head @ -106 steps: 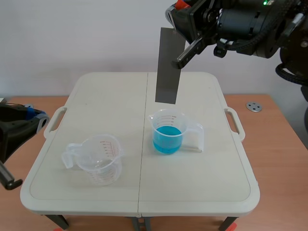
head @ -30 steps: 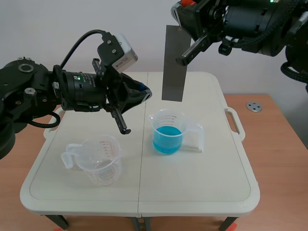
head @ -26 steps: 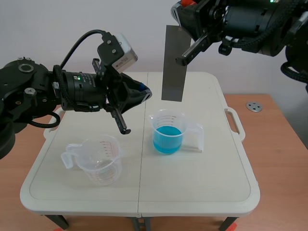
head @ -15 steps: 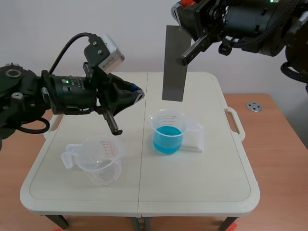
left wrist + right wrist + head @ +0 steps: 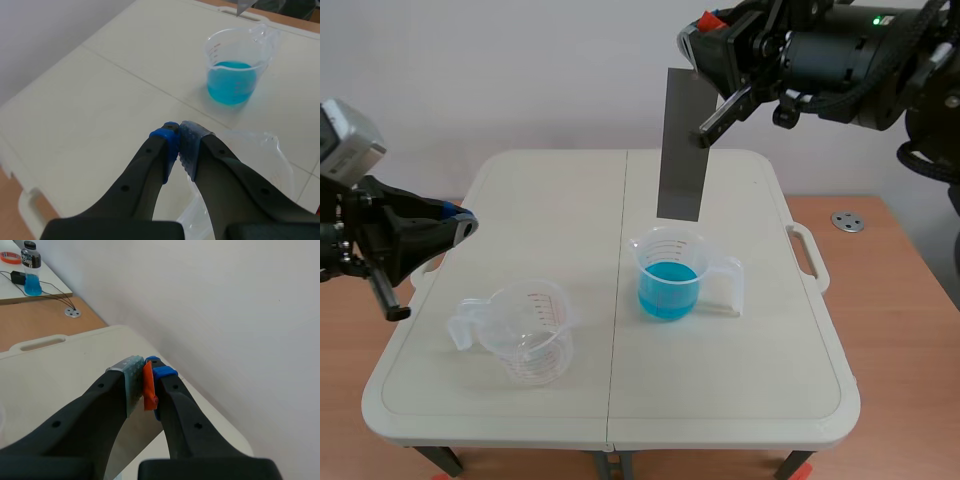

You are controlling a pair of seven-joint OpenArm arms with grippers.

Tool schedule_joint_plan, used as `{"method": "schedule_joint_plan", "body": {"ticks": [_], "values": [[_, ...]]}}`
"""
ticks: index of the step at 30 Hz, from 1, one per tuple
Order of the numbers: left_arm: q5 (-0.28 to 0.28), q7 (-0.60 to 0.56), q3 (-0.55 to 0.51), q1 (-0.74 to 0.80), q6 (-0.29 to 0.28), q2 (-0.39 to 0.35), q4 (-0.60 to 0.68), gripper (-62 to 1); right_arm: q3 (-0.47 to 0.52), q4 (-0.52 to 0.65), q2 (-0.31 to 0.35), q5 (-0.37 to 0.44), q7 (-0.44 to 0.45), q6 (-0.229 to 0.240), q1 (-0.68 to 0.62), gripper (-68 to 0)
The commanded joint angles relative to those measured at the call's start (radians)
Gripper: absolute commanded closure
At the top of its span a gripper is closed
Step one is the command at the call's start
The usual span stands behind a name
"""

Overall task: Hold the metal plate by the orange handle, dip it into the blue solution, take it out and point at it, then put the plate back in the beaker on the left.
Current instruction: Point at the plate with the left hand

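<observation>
My right pincer [image 5: 146, 380] clamps the orange handle [image 5: 148, 388], metal plate [image 5: 680, 145] hanging upright above the blue-solution beaker [image 5: 668, 276], left pincer [image 5: 179, 142] closed on nothing off left, so I'd carry it vertical across and lower it straight into the empty beaker [image 5: 530, 332]; graduation marks unreadable.

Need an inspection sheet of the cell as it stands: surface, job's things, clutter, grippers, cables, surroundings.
Surface: white folding table, seam down the middle.
Job's things: metal plate hangs upright above the beaker of blue solution; empty beaker on the table's left.
Clutter: metal disc, bottle and tape roll, all off the table.
Grippers: right gripper shut on the orange handle; left gripper shut on nothing, by the table's left edge.
Cables: thin black wires near the bottle.
Surroundings: wooden desk, white wall.
</observation>
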Motion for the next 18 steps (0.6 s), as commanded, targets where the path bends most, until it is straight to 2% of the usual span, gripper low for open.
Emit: {"method": "schedule_joint_plan", "body": {"ticks": [1, 5, 12, 18], "values": [[-0.019, -0.032, -0.05, 0.044, -0.001, -0.023, 0.031, -1.5, 0.002, -0.01, 0.0, 0.009, 0.032, 0.01, 0.012, -1.3], [-0.033, -0.056, -0.183, 0.184, -0.002, -0.058, 0.066, -1.5, 0.002, -0.04, 0.0, 0.005, 0.05, 0.014, 0.012, -1.3], [-0.033, -0.086, -0.394, 0.419, -0.002, -0.056, 0.103, -1.5, 0.002, -0.082, 0.0, -0.027, 0.1, 0.014, 0.012, -1.3], [-0.032, -0.113, -0.539, 0.585, -0.002, -0.015, 0.121, -1.5, -0.008, -0.13, -0.001, -0.064, 0.153, 0.014, 0.012, -1.3]]}}
